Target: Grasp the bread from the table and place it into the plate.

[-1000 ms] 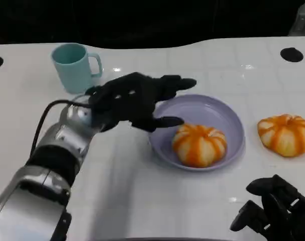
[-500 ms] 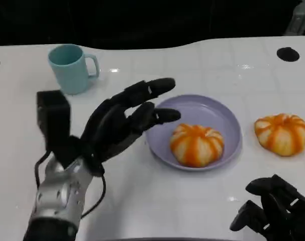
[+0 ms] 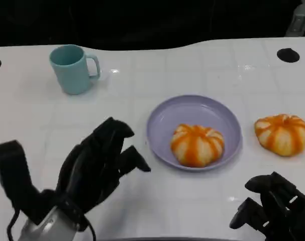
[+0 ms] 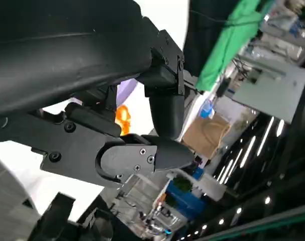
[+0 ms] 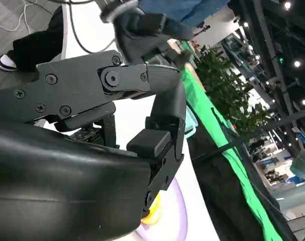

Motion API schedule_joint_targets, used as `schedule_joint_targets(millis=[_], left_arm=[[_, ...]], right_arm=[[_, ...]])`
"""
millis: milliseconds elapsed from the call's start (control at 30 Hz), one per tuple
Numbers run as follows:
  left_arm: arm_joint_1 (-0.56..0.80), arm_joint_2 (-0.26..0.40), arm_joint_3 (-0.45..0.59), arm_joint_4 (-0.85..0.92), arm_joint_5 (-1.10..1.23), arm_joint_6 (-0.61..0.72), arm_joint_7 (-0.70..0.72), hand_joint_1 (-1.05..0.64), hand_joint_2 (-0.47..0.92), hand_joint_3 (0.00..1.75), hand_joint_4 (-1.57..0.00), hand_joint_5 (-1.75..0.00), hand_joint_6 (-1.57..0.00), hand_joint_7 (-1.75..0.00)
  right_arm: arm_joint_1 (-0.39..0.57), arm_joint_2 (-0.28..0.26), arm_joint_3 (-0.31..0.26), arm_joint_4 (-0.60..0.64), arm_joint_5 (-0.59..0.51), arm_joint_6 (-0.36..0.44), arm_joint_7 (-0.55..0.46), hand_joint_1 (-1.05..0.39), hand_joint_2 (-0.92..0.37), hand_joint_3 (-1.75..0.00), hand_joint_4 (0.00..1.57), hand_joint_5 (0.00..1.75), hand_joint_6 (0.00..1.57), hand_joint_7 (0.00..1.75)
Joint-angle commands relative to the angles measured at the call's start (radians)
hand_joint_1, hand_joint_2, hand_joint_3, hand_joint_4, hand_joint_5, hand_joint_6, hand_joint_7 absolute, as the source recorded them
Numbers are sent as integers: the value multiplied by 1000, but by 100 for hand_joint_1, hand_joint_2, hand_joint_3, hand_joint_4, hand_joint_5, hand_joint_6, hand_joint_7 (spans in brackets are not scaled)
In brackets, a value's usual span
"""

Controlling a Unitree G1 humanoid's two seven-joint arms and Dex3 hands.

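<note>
On the white table, a lavender plate sits slightly right of centre in the head view, and a round orange-and-cream striped bread roll lies inside it, toward the plate's 5 o'clock rim. A second bread roll of the same look rests on the bare tabletop at the plate's 3 o'clock, just beside the rim but apart from it. A teal mug stands upright at the plate's 10 o'clock, well apart, with its handle turned toward the plate.

The left hand is raised above the table at the plate's 8 o'clock, near the rim without touching it. Its fingers are apart and loosely bent, and they hold nothing. A black cable loops by the wrist at the lower edge of the view.

The right hand lies low at the plate's 5 o'clock, well apart from both rolls. Its fingers are curled inward and nothing shows between them.

In the left wrist view, past the black shell and fingers, a sliver of the plate and a patch of orange bread show. In the right wrist view, a strip of the plate rim and a bit of orange-yellow roll show beneath the hand.
</note>
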Motion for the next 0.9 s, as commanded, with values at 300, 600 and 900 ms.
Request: schedule_joint_targets(millis=[300,600,900], left_arm=[[150,20,26,-112,-78,87,42,-54,92,51,-62,-175,-38,-170],[202,2,32,-146,-89,100,112,-54,92,53,-64,-175,-41,-173],[225,-14,29,-153,-92,101,150,-54,92,52,-68,-175,-44,-175]], right_arm=[[8,-9,-2,-19,2,5,-12,-55,-92,-27,60,150,62,102],[6,-16,-8,-19,1,7,-13,-55,-92,-27,58,150,61,103],[-4,-24,-21,-3,9,7,-3,-55,-92,-29,58,150,61,103]])
